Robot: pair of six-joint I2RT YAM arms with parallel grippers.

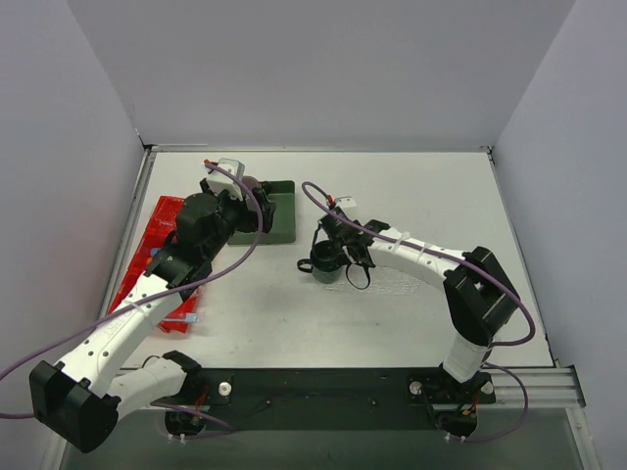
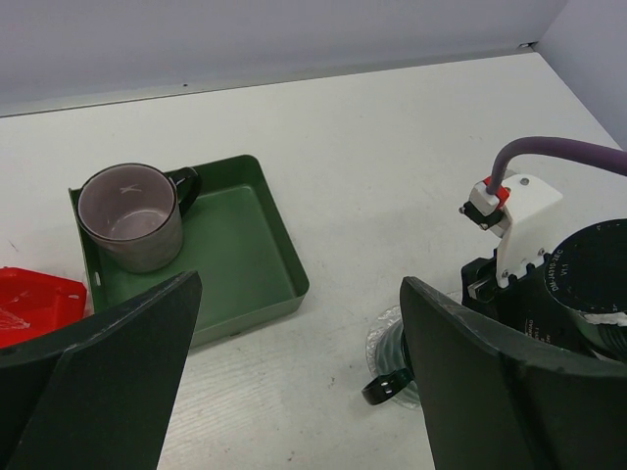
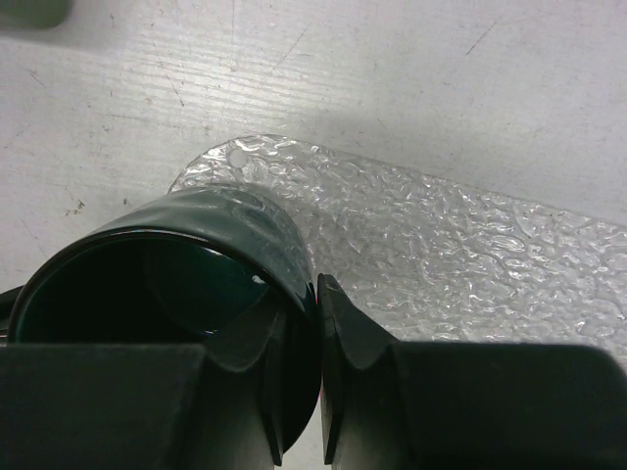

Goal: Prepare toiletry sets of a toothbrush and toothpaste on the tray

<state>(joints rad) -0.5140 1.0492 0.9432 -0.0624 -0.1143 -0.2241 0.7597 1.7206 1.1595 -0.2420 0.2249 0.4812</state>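
Note:
The clear textured tray lies mid-table under my right arm; it also shows in the right wrist view. My right gripper is shut on the wall of a dark green mug, one finger inside and one outside, over the tray's left end. My left gripper is open and empty, above the green box. Pale sticks with light-blue ends, the toothbrushes, lie in the red bin. I cannot make out the toothpaste tubes.
A dark green square box at the back holds a grey mug. The red bin's corner shows in the left wrist view. The dark mug's handle sticks out toward the left arm.

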